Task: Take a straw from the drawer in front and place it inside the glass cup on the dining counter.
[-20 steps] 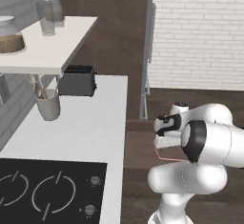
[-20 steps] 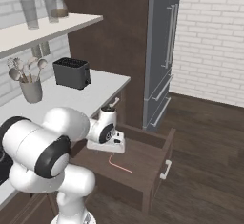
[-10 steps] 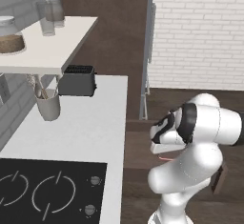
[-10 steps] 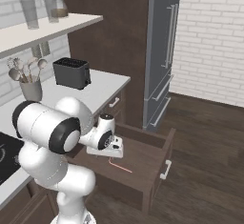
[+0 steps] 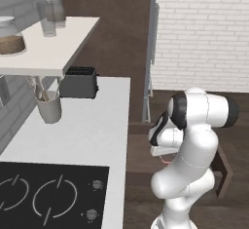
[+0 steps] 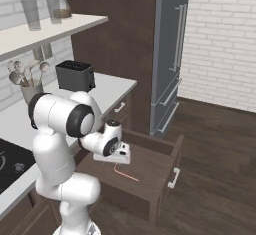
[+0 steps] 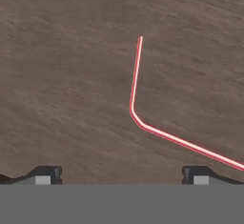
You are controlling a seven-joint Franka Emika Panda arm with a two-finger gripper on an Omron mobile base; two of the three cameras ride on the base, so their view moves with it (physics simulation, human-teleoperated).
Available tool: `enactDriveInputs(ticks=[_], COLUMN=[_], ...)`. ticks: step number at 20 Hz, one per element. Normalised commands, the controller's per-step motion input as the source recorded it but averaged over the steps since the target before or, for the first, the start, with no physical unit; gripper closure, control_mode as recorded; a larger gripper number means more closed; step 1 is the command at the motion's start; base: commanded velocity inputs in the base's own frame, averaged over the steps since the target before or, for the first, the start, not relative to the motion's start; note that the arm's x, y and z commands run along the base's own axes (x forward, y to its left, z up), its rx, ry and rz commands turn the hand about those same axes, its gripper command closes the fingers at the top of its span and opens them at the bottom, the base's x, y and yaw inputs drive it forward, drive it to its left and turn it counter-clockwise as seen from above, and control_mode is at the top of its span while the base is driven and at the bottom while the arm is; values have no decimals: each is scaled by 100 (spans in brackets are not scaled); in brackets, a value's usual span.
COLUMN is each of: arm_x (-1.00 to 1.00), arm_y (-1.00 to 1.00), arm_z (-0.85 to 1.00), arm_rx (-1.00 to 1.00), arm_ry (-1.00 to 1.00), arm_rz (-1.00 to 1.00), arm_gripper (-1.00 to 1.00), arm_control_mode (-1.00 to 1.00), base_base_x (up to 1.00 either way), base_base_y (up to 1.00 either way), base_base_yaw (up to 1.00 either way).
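Observation:
The dark-brown drawer (image 6: 159, 155) stands pulled out from the cabinet below the white counter. On its brown floor lies the thin red-pink straw (image 7: 137, 96), bent in an elbow partway along; it also shows as the straw (image 6: 125, 172) in the right base view. My gripper (image 7: 121, 176) hangs open just above the drawer floor, the straw's bend between and ahead of its fingertips (image 7: 44, 175), nothing held. My gripper (image 6: 118, 158) sits over the drawer's near-left part. The glass cup and the dining counter are out of view.
A black toaster (image 6: 75, 75) and a white utensil holder (image 6: 29, 90) stand on the white counter (image 5: 104, 125) beside the black cooktop (image 5: 48, 199). A shelf (image 5: 53, 43) with jars and tall glasses hangs above. A grey fridge (image 6: 172, 54) rises behind the drawer.
My hand has sunk lower into the drawer toward the straw while the arm's elbow swung up and over it. The straw has not moved.

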Motion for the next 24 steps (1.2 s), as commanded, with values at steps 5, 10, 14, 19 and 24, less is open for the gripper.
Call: enactDriveInputs(ticks=[5, 10, 14, 19, 24], arm_x=[37, 11, 20, 23, 12], arm_y=[0, 0, -2, -10, -10], arm_z=[-28, -40, -31, -25, -28], arm_rx=[0, 0, 0, 0, 0], arm_ry=[0, 0, 0, 0, 0], arm_rz=[0, 0, 0, 0, 0], arm_gripper=[-100, -100, -100, -100, -100], arm_control_mode=[-100, -100, -100, -100, -100], base_base_x=[0, 0, 0, 0, 0], base_base_y=[0, 0, 0, 0, 0], base_base_yaw=[0, 0, 0, 0, 0])
